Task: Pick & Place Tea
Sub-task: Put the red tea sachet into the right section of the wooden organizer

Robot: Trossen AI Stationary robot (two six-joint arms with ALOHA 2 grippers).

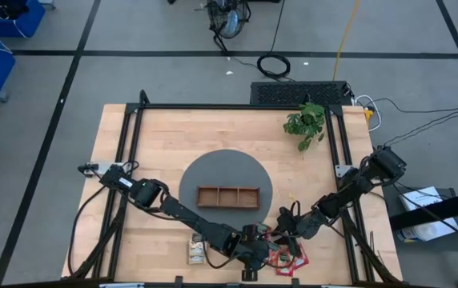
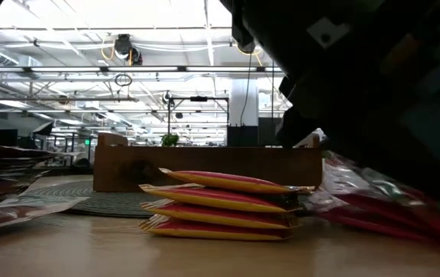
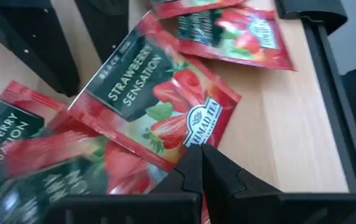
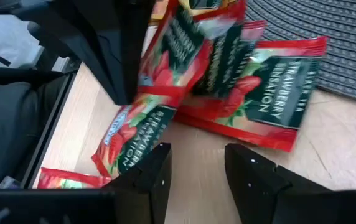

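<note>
Wooden desk (image 1: 165, 128) with round grey mat (image 1: 197, 172) carrying empty tray (image 1: 227, 196). Red tea sachets (image 1: 287, 258) heaped at near edge, awaiting sorting. Left gripper (image 3: 201, 163) pinched shut on one sachet's edge; right gripper (image 4: 196, 167) hovers part open, empty, just beside

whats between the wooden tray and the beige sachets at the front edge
Mostly the round grey mat, plus the left arm crossing it, in the high view, between wooden tray and beige sachets.

Industrial hall — ceiling trusses (image 2: 128, 73)
</note>
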